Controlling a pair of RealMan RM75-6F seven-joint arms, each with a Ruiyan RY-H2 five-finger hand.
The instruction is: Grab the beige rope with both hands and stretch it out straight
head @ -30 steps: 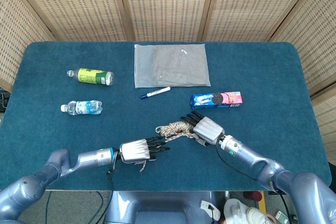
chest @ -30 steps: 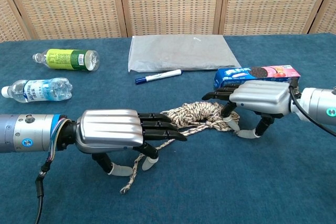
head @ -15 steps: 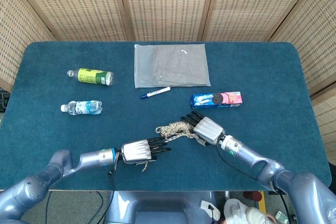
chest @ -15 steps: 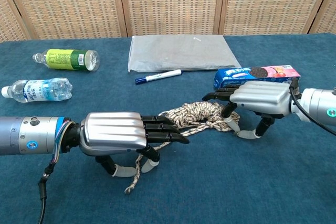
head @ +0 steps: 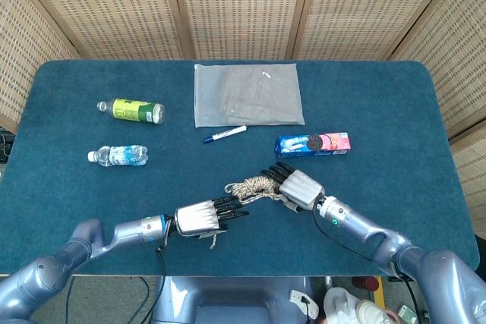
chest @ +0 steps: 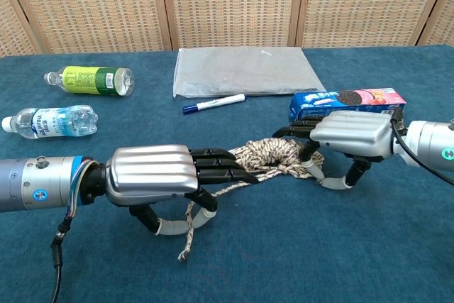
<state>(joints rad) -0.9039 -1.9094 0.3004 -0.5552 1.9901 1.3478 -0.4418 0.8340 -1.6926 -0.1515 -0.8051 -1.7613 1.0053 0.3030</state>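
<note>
Both hands bracket the bunched beige rope (chest: 269, 155) near the table's (head: 395, 104) middle, positioned to draw it apart. The left hand (chest: 159, 179) pinches its trailing end, thumb beneath. Whether the right hand (chest: 347, 136), fingers extended over the coil's 3 o'clock side, grips yet cannot be told.

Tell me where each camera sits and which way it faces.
Head view: high up, looking down at the blue table; both grey arms show.
Chest view: low, facing forward across the table toward the wicker screen; left hand and right hand loom large.
Shared: the bunched beige rope, both hands, the blue cookie box.
</note>
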